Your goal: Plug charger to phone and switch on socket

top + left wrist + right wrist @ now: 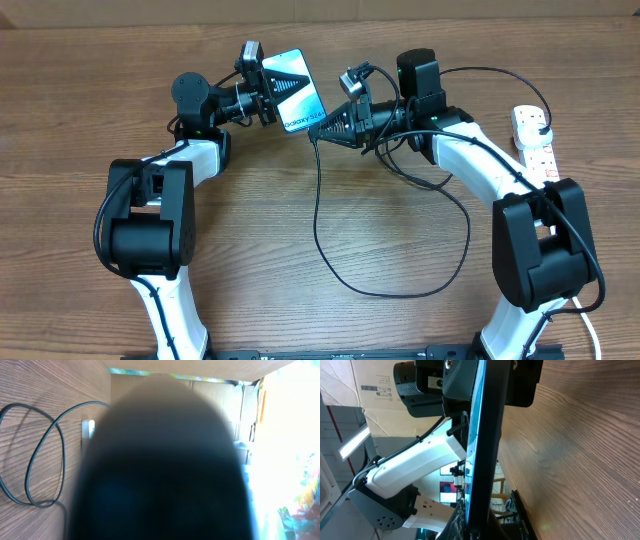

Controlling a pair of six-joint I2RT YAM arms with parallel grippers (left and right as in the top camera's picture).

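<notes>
My left gripper (266,86) is shut on the long edge of the phone (297,88) and holds it off the table, teal screen up. The phone (165,470) fills the left wrist view as a dark blur that hides the fingers. My right gripper (320,128) is shut on the connector end of the charger (318,215), right at the phone's short edge with the dark text. The connector itself is hidden. In the right wrist view the phone (485,435) stands edge-on just beyond my fingertips (470,529). The black cable loops across the table toward the socket (537,140) at the far right.
The charger's loop (42,460) lies on the wood between the arms. The left arm (415,467) faces the right wrist camera just beyond the phone. A thick white cord (590,330) runs past the right arm's base. Cardboard boxes (375,385) stand behind the table.
</notes>
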